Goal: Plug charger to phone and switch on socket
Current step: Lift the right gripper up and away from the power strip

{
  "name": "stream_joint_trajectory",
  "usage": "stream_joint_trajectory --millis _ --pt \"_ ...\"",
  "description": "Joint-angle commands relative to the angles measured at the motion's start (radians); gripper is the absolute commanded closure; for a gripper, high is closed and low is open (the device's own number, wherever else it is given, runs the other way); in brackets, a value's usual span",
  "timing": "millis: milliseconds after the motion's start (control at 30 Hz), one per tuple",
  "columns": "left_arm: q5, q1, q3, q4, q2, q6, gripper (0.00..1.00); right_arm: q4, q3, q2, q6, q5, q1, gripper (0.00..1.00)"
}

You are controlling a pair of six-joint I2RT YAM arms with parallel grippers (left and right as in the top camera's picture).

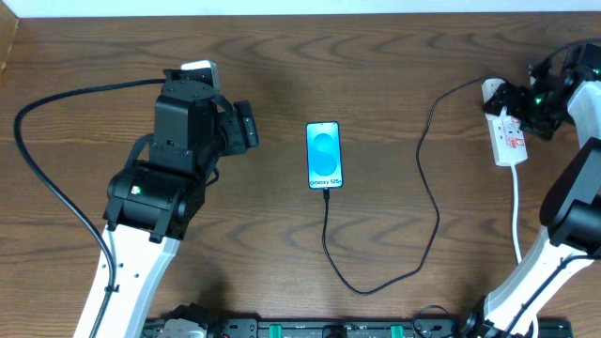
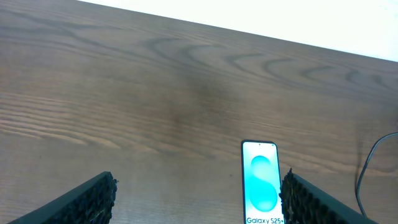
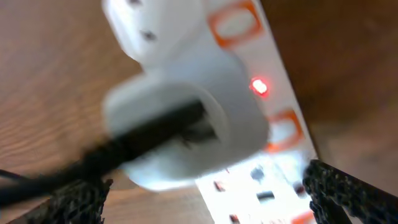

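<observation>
The phone (image 1: pixel 324 155) lies face up mid-table, its blue screen lit. The black charger (image 1: pixel 427 188) cable meets the phone's near edge, loops across the table and runs to a white plug block (image 1: pixel 490 91) in the socket (image 1: pixel 510 141), a white strip at the far right. My right gripper (image 1: pixel 515 101) hovers open over that end. Its wrist view shows the plug block (image 3: pixel 186 124), the socket (image 3: pixel 273 180) and a lit red lamp (image 3: pixel 260 86), with fingers (image 3: pixel 339 193) apart. My left gripper (image 1: pixel 246 125) stands open left of the phone (image 2: pixel 261 183), holding nothing.
The strip's white cord (image 1: pixel 516 216) runs toward the table's front edge beside the right arm. A black cable (image 1: pixel 56 103) arcs behind the left arm. A hardware rail (image 1: pixel 329 330) lines the front edge. The table's far edge (image 2: pixel 249 31) meets a white wall.
</observation>
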Motion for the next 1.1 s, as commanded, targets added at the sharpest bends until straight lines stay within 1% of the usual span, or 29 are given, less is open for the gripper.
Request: stream_joint_trajectory --millis 0,100,300,400,1067 --pt "-0.016 0.004 -0.004 -0.003 0.006 0.010 0.16 -0.011 -0.013 -0.096 0.051 0.064 0.008 0.01" --pt "-0.016 0.004 -0.004 -0.003 0.006 0.009 0.16 -0.022 -0.013 -0.184 0.058 0.070 0.008 0.01" --pt "-0.016 0.004 -0.004 -0.003 0.006 0.010 0.16 -0.041 -0.013 -0.383 0.145 0.076 0.009 0.01" --pt "-0.016 0.004 -0.004 -0.003 0.006 0.010 0.16 -0.029 -0.013 -0.428 0.144 0.073 0.009 0.01" --pt "-0.016 0.004 -0.004 -0.003 0.006 0.010 0.16 -0.022 -0.014 -0.441 0.144 0.073 0.008 0.01"
